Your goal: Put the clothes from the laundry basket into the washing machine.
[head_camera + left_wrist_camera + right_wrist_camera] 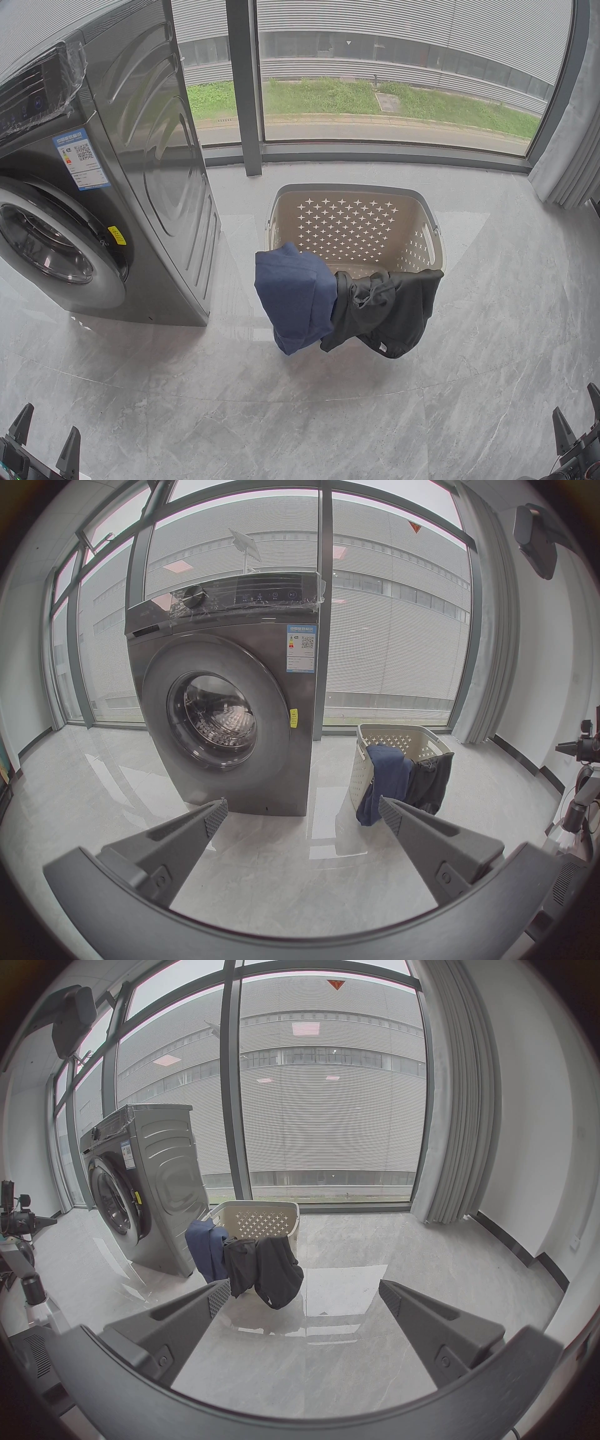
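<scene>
Left gripper (47,431) and right gripper (576,412), both wide open and empty, sit well short of the laundry basket (350,237), its near rim draped with a blue garment (297,294) toward the washing machine (156,187) and a black garment (387,306) nearer the right arm

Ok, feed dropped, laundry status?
Left tool, right tool open, empty. Navy blue garment and black garment draped over near rim of beige plastic basket. Door of grey washing machine looks shut.

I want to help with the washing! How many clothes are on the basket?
2. The blue garment hangs over the basket's front rim, nearer the washing machine; the black garment hangs right beside it, touching. More could be hidden low inside.
</scene>
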{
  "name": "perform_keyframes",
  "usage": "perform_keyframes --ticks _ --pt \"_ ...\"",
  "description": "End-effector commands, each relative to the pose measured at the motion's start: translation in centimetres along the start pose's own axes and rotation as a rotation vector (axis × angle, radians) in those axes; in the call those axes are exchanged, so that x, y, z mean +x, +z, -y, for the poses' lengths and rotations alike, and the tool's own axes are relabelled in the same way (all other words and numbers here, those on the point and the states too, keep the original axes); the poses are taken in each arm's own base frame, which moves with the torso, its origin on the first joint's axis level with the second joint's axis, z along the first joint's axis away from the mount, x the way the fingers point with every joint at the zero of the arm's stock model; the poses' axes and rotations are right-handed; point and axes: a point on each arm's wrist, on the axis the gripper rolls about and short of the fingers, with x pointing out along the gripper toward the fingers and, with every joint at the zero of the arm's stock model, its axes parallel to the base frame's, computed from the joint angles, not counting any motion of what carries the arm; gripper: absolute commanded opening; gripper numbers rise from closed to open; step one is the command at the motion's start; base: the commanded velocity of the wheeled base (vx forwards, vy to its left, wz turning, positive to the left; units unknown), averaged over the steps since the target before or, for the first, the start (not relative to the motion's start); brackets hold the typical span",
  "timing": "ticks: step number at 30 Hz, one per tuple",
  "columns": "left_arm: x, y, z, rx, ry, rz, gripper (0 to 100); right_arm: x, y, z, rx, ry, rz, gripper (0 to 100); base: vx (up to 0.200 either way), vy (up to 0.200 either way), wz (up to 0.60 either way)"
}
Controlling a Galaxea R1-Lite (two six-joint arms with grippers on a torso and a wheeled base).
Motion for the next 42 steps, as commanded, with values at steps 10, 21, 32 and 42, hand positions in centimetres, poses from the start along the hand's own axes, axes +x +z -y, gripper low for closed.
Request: perform_keyframes --ticks 10,21,32,42 --pt "0.04 -0.47 -0.01 0.002 0.001 -0.006 100 0.09 -0.49 0.0 0.0 0.001 -0.012 100 0.0 -0.16 0.0" --pt "0.04 -0.46 -0.01 -0.001 0.001 -0.004 100 0.09 -0.49 0.0 0.0 0.002 -0.012 100 0.0 -0.127 0.0" --pt "0.04 -0.46 -0.01 -0.002 0.001 -0.004 100 0.09 -0.49 0.0 0.0 0.002 -0.012 100 0.164 0.0 0.0" --pt "0.04 -0.46 -0.01 -0.002 0.001 -0.004 100 0.09 -0.49 0.0 0.0 0.002 -0.012 100 0.2 0.0 0.0"
